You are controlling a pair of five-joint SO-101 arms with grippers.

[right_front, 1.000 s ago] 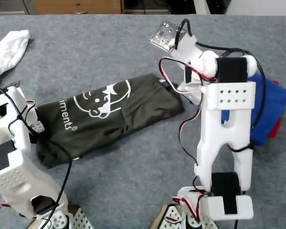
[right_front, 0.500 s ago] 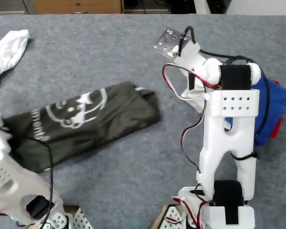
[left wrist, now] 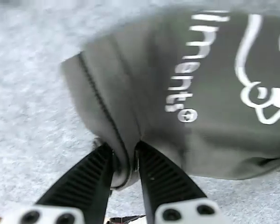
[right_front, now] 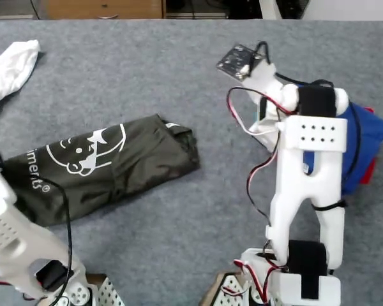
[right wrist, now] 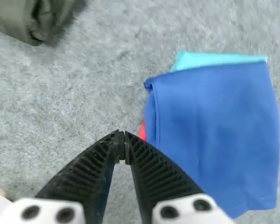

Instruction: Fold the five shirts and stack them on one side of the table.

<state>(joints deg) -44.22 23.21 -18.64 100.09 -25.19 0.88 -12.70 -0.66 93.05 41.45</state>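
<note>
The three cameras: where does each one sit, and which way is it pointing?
High view: fixed above the table, looking down; shows both white arms, the left arm and right arm.
Left wrist view: on the left arm's wrist, looking along its own black jaws, shut on an edge of the dark shirt.
Right wrist view: on the right arm's wrist, looking down past its own shut jaws at the blue shirt.
Shared: the dark shirt appears in all three; the blue shirt in high and right wrist views.
</note>
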